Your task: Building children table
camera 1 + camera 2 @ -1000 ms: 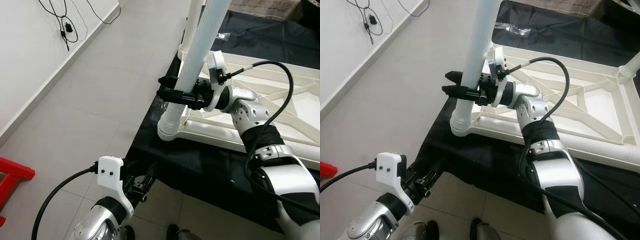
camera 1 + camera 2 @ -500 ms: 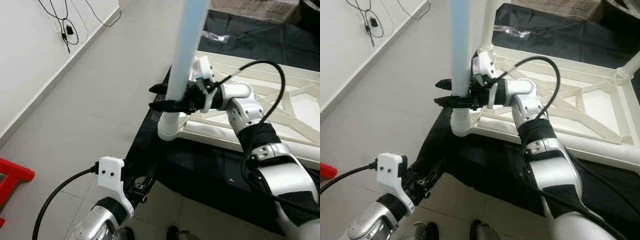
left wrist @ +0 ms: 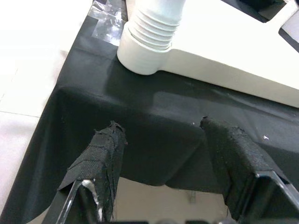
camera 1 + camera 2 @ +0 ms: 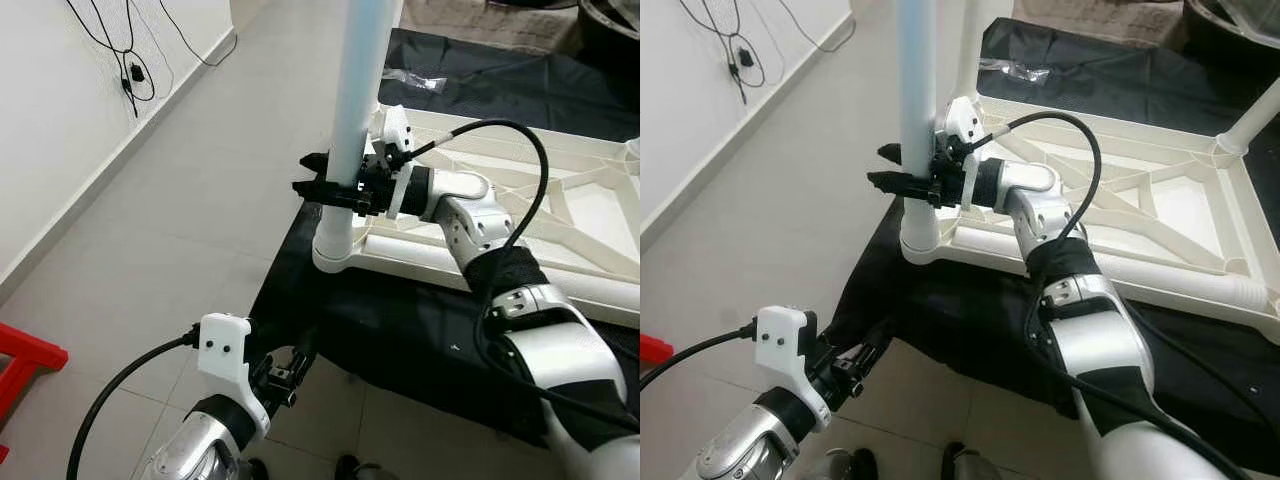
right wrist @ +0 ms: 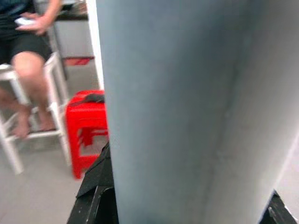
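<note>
The white tabletop point(image 4: 430, 262) lies upside down on a black cloth point(image 4: 400, 330). A long white table leg point(image 4: 358, 90) stands upright in the near-left corner socket point(image 4: 333, 245). My right gripper point(image 4: 325, 185) is shut on this leg just above the socket, its black fingers wrapped around the tube. In the right wrist view the leg point(image 5: 177, 107) sits close between the fingers. My left gripper point(image 4: 290, 368) hangs low by the cloth's front edge, open and holding nothing. The left wrist view has it point(image 3: 161, 144) over the cloth, short of the ribbed socket point(image 3: 149, 44).
Another leg point(image 4: 975, 40) stands at the far-left corner and one point(image 4: 1250, 125) at the far right. A red stool point(image 4: 20, 365) is at my left; cables point(image 4: 130, 60) hang on the wall. A seated person point(image 5: 28, 56) and a red stool point(image 5: 88, 126) are beyond.
The leg has swung from leaning to upright over the corner socket, with my right gripper still shut on it. The left arm has hardly moved.
</note>
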`<state>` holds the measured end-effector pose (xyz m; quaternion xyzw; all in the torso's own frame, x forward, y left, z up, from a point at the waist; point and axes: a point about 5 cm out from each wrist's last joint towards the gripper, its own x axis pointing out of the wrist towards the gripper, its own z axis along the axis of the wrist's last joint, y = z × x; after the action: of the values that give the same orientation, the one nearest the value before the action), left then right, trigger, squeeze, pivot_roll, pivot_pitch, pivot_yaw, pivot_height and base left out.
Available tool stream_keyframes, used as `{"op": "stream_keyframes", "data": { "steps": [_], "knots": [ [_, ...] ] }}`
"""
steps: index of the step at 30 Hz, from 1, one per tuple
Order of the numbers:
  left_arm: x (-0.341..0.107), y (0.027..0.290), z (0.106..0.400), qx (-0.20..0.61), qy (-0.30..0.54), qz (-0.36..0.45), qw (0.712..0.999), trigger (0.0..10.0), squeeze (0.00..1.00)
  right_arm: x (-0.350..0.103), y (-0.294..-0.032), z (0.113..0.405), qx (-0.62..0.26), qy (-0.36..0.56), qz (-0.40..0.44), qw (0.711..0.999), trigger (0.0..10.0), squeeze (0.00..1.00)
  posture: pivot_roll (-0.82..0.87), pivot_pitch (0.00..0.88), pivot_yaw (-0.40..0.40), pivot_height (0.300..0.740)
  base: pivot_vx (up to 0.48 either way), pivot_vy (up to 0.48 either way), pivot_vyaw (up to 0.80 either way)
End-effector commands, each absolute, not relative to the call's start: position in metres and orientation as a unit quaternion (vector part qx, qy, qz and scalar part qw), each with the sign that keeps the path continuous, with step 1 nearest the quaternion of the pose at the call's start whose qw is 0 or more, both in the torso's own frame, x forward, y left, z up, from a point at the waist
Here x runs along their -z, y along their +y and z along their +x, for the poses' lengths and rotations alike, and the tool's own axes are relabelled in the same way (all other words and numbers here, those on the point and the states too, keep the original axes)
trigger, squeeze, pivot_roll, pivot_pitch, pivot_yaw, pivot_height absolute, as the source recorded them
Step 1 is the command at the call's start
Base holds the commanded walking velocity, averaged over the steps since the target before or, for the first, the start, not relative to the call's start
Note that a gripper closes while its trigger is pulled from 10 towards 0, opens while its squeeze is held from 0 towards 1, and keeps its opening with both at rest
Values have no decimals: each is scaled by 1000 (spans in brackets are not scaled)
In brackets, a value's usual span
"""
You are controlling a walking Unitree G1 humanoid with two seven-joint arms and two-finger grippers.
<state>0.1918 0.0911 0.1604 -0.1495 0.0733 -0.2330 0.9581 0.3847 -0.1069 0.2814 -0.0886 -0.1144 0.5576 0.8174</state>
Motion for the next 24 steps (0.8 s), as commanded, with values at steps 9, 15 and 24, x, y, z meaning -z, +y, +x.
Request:
{"op": "stream_keyframes", "data": {
  "steps": [9,15,24],
  "knots": [
    [-157,91,191,232,80,-142,959,10000,0,-242,-120,393,-480,-41,-74,873,10000,0,115,275,-71,740,0,0,0],
    [-157,91,191,231,80,-142,959,10000,0,-241,-122,399,-413,-42,-53,908,10000,0,114,276,-73,740,0,0,0],
    [-157,92,192,229,79,-142,960,10000,0,-235,-137,411,-206,-43,9,978,10000,0,112,277,-71,740,0,0,0]
  ]
}}
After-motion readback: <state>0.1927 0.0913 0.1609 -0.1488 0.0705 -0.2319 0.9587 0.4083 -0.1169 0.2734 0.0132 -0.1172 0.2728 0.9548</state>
